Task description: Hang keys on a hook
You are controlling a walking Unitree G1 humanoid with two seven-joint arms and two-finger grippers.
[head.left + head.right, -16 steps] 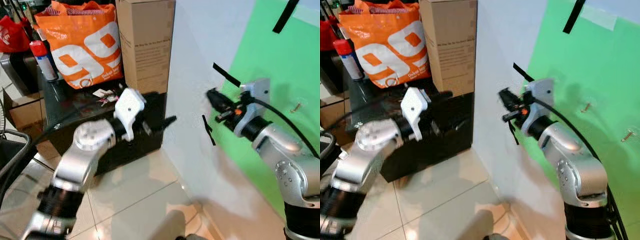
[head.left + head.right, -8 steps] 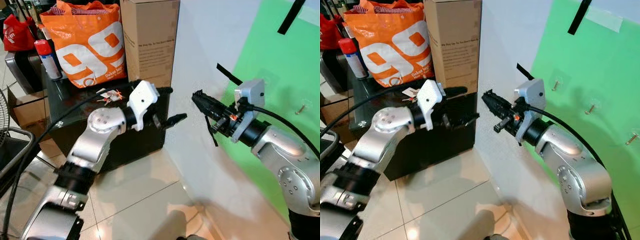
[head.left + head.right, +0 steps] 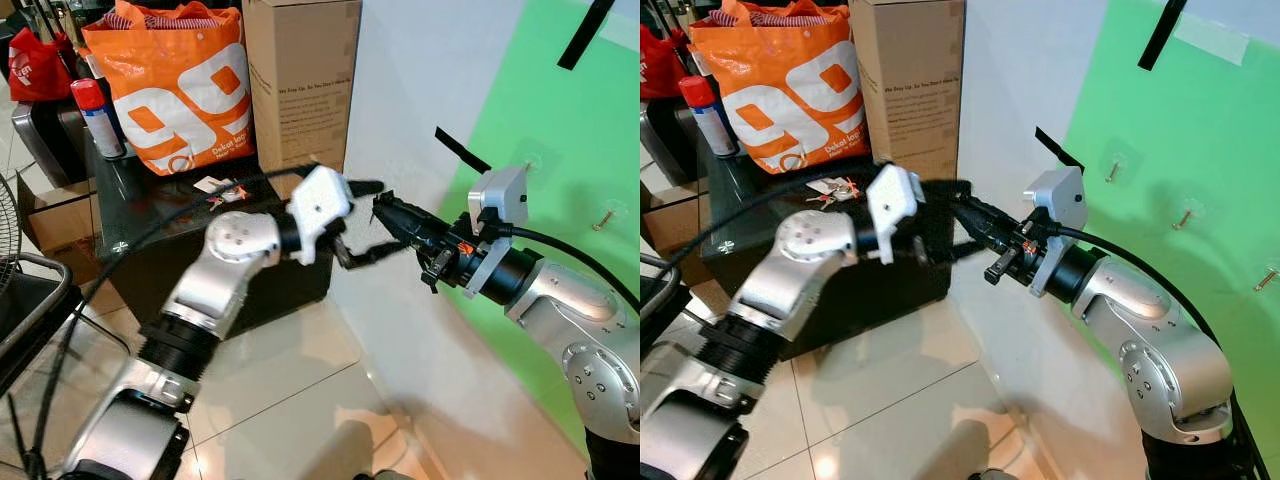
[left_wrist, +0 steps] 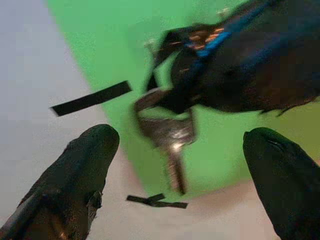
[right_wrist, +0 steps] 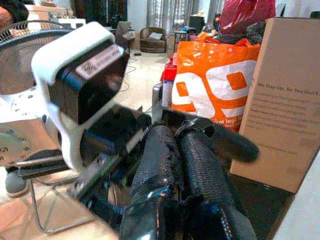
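**Observer:** Where are the keys?

**Operator:** In my right gripper (image 4: pixel 172 102), pinched at the ring — the keys (image 4: pixel 169 140) hang below its tips, blade pointing toward six o'clock in the left wrist view. I have them by the ring so it stays free to slip over a hook.

**Observer:** And the left side?

**Operator:** My left gripper (image 3: pixel 368 222) has its fingers spread, one finger (image 4: pixel 82 167) on either side of the dangling keys, touching nothing. From the head camera the two grippers meet nose to nose in front of the white wall (image 3: pixel 420 70). It looks like a handover setup, though I can't be sure with the blur.

**Observer:** The hooks?

**Operator:** On the green panel (image 3: pixel 1200 130), at about three o'clock from the grippers — small hooks (image 3: pixel 1181 216) in a row, well apart from the keys. Nothing hung yet.

**Observer:** Anything in the way?

**Operator:** The black cabinet (image 3: pixel 150 250), with an orange bag (image 3: pixel 170 85) and a cardboard box (image 3: pixel 298 80) on it, sits at nine o'clock, behind the left arm.
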